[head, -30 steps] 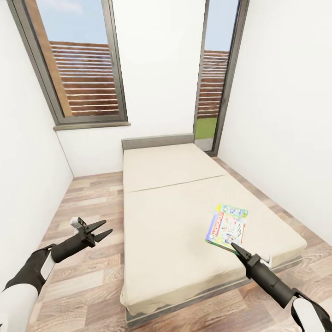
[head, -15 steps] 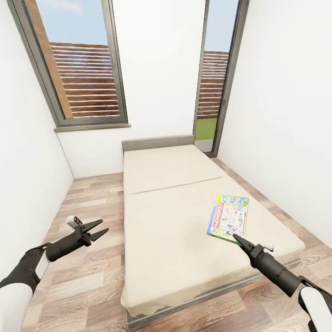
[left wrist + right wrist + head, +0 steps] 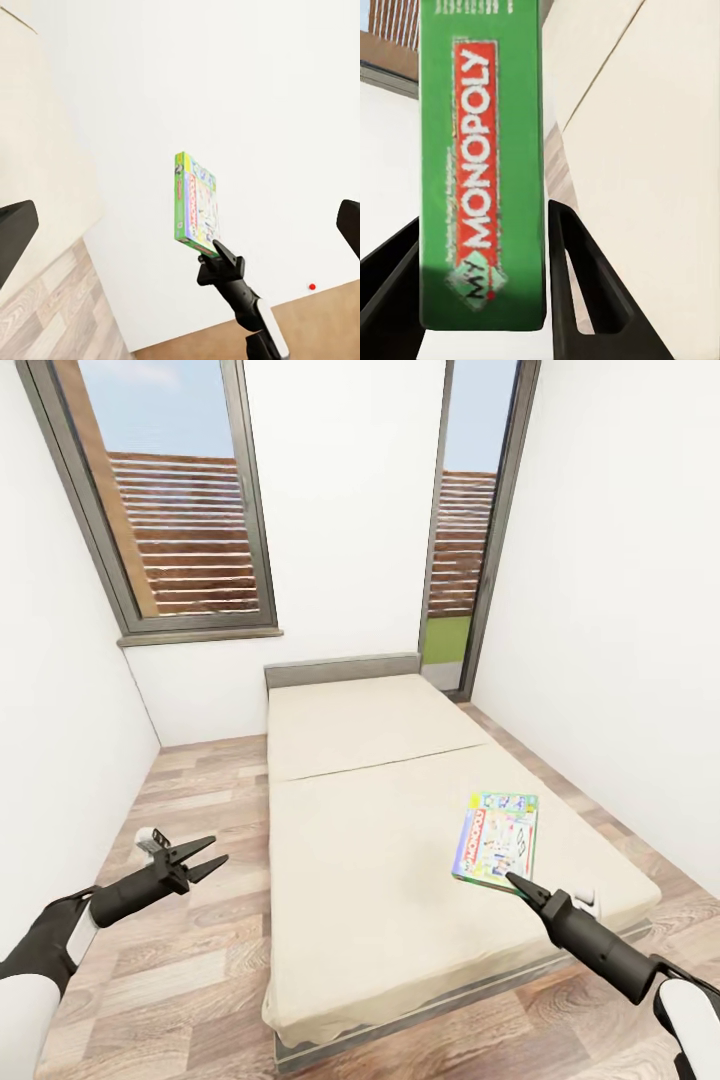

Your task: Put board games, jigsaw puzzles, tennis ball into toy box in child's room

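Observation:
One board game [image 3: 497, 838], a white-green box with a red MONOPOLY band, is held above the bed [image 3: 370, 840] near its right edge. My right gripper [image 3: 514, 881] meets the box's near edge. In the right wrist view the green side of the board game [image 3: 480, 180] sits tightly between the two dark fingers [image 3: 585, 292], so the right gripper [image 3: 484, 214] is shut on it. The left wrist view shows the same board game [image 3: 196, 204] with the right gripper [image 3: 217, 249] at its end. My left gripper [image 3: 200, 857] hangs open over the floor left of the bed, holding nothing.
The bed has a grey headboard [image 3: 342, 669] against the far wall, to the right of a window [image 3: 175, 500]. A narrow glass door [image 3: 462, 560] stands at the back right. Wood floor [image 3: 190, 790] runs along the bed's left side, and a white wall is close on the right.
The right gripper has edged forward and the board game has turned slightly and shifted a little farther toward the headboard. The left gripper has drifted down and to the left.

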Robot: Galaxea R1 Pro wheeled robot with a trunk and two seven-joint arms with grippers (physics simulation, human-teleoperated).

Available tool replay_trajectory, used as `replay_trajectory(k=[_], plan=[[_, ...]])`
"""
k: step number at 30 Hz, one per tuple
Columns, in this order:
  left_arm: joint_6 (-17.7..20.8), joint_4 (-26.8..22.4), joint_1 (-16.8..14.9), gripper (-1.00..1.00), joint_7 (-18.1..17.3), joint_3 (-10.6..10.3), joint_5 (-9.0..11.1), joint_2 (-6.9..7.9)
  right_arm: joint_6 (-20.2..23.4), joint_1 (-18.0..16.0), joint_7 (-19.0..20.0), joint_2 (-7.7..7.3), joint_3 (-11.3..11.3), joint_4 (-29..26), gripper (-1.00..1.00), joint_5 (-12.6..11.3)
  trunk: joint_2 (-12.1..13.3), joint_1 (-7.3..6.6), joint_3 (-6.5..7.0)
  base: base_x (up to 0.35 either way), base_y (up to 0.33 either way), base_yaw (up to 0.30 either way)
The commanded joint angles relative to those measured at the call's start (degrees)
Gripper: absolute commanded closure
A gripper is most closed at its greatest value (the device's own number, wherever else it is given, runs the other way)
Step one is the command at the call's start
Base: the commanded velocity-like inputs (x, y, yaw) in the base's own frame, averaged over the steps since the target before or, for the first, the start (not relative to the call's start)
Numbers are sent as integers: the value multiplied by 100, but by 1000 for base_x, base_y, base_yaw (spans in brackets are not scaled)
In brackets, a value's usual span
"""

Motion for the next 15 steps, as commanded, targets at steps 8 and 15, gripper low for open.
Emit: replay_trajectory(k=[8,15], plan=[[66,0,-3,-100,-31,15,-7,86,26,11,43,24,-8,-331,100,17,318,-176,138,0,0,0],[66,0,-3,-100,-23,-23,-12,96,41,15,52,23,-212,-330,100,-2,599,-330,264,0,0,0]])
